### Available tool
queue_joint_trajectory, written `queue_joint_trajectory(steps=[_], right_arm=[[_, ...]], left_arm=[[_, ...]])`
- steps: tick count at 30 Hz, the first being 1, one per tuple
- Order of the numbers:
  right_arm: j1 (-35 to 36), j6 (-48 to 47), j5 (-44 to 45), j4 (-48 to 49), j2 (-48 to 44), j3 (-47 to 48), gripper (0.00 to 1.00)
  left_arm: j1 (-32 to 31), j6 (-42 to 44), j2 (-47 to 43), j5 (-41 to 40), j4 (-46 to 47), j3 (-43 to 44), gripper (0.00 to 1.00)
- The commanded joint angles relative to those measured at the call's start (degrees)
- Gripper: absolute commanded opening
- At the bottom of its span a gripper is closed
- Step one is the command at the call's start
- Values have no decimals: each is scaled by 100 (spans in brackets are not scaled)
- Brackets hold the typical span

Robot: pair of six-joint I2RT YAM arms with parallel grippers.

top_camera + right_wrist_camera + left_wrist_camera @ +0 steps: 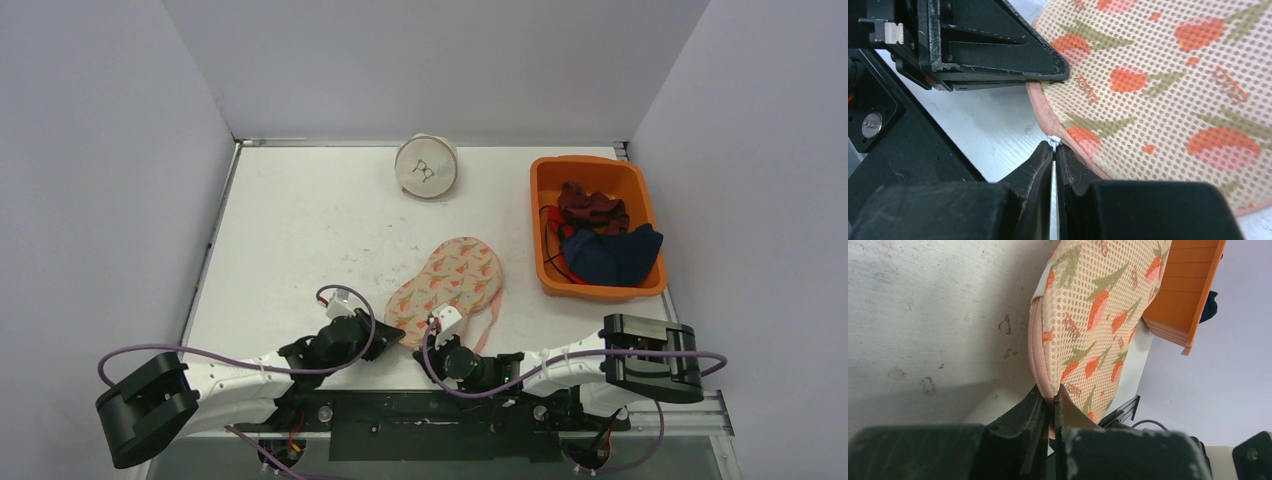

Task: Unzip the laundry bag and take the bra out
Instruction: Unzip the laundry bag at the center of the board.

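Mesh laundry bag pinched at its near edge
Right gripper closed on white zipper pull, left gripper clamping pink rim; bag lies by the arm bases, soft and light, likely needing that anchor

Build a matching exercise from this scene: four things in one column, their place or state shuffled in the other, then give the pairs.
Column one:
1. mesh laundry bag
2. orange bin
3. round white case
4. right gripper

Column two:
A. at the far edge of the table, near its middle
B. shut on the white zipper pull
C. lying mid-table, its near edge pinched by the left gripper
D. on the right side, holding dark clothes

Pairs: 1-C, 2-D, 3-A, 4-B.
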Motion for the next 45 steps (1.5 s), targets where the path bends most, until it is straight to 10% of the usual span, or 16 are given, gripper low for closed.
queue_joint_trajectory(steps=[1, 18, 39, 45], right_arm=[[13, 194, 432, -634, -446, -47, 5], [-123, 320, 882, -1409, -1094, -438, 5], [11, 92, 226, -162, -226, -108, 5], [-19, -4, 67, -41, -83, 231, 5]], left_arm=[[13, 265, -240, -319, -398, 230, 0], [84, 831, -340, 36, -487, 284, 0], [1741, 1844, 878, 1372, -290, 1203, 0], [1724, 1609, 229, 1479, -913, 883, 61]])
